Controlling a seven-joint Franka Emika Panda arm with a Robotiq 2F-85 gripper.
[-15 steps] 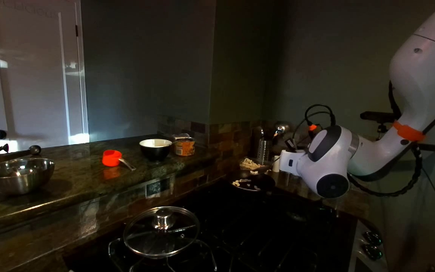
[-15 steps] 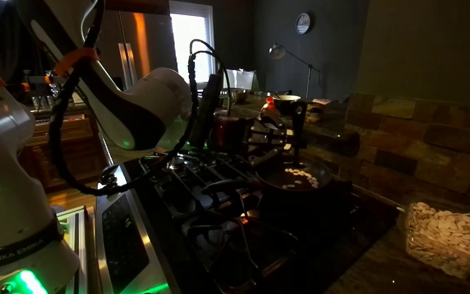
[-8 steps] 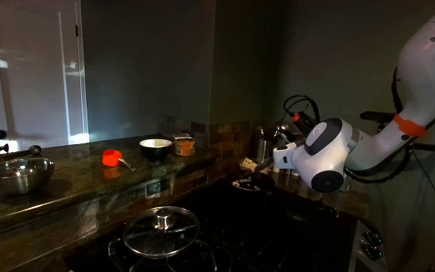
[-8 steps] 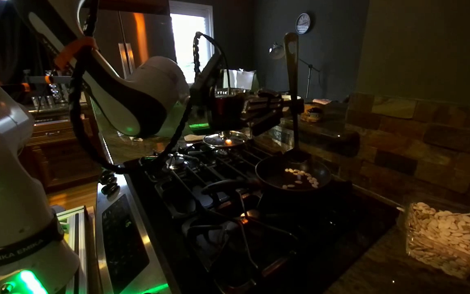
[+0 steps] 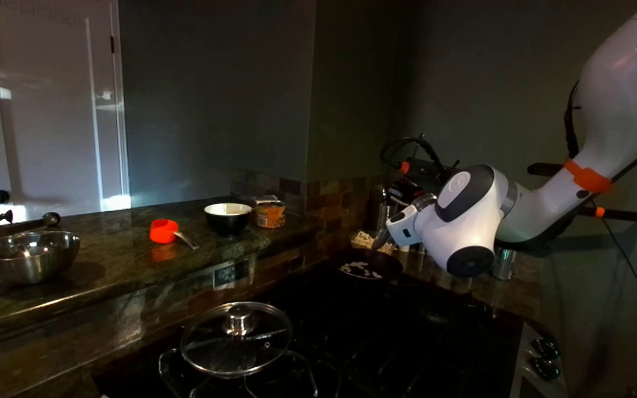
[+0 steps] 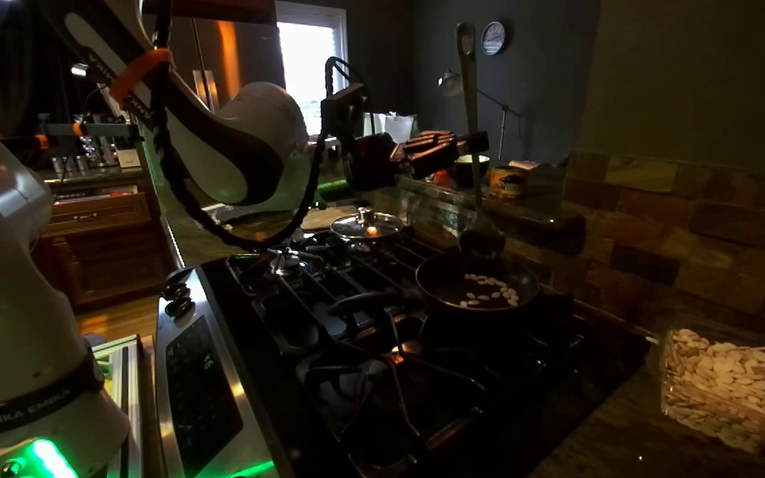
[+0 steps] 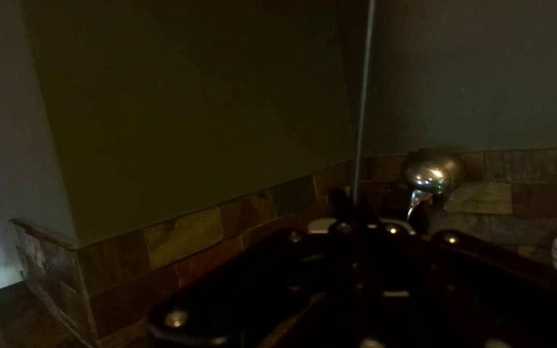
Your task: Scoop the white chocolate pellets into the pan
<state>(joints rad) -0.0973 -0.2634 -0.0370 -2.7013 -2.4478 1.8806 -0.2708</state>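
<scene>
My gripper (image 6: pixel 474 143) is shut on the handle of a dark ladle (image 6: pixel 482 239), held nearly upright. The ladle's head hangs over the far rim of the pan (image 6: pixel 432 295); its contents cannot be seen. The pan is round, shallow and dark, on the stove, and shows in both exterior views (image 5: pixel 391 266). Several white pellets (image 6: pixel 507 292) lie scattered in it. A clear tub (image 6: pixel 721 392) full of white pellets stands right of the stove in an exterior view. In the wrist view the thin handle (image 7: pixel 363 96) rises from the dark fingertips (image 7: pixel 356 215).
A knobbed glass lid (image 5: pixel 235 348) sits on the stove (image 6: pixel 356 372). The raised counter holds a steel bowl (image 5: pixel 25 260), an orange cup (image 5: pixel 163 231), a black bowl (image 5: pixel 228 221) and an orange can (image 5: pixel 270 214). A tiled wall (image 6: pixel 688 245) stands behind the pan.
The gripper has risen and tilted, bringing the ladle from mostly hidden to nearly upright, its head lifting from the pan's far side. A few more pellets show near the pan's middle.
</scene>
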